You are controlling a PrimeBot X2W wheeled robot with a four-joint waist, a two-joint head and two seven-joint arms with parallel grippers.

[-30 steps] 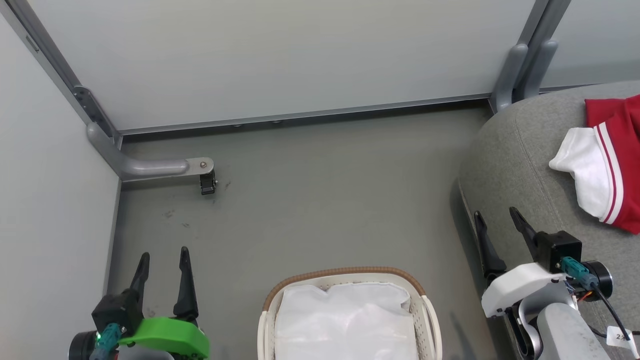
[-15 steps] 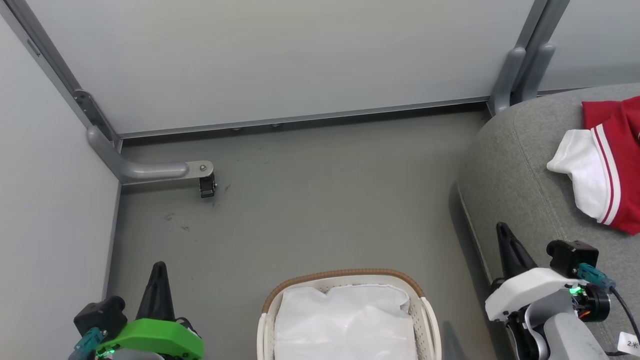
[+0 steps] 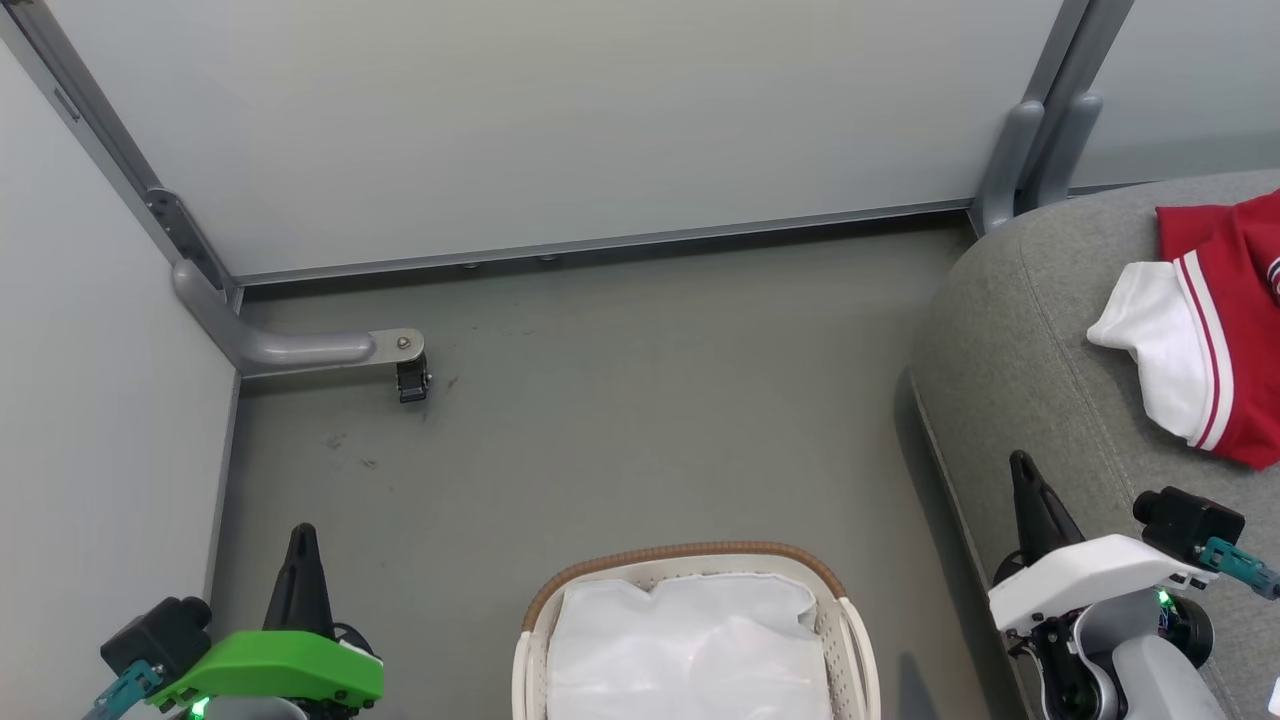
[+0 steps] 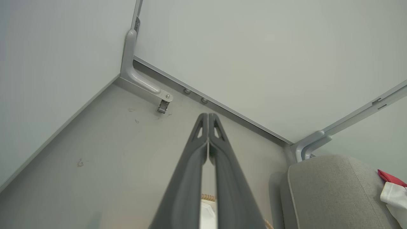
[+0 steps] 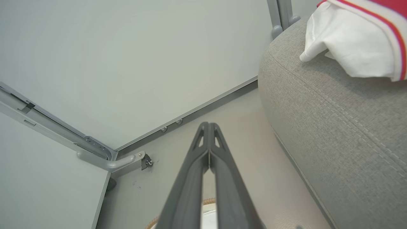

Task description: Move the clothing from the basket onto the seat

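While right end effector (image 3: 1021,463) hangs closed, clothing (image 3: 1200,340) beyond (on seat (image 3: 1010,340))

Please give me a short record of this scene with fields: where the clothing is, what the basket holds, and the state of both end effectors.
clothing: red garment with white striped sleeve, lying on the seat
basket: white liner visible, no red garment in the part shown
left end effector: shut, empty
right end effector: shut, empty, by the seat's edge

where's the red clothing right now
In the head view the clothing lies at the far right on the grey seat, up beyond the right gripper and well apart from the basket at bottom centre.
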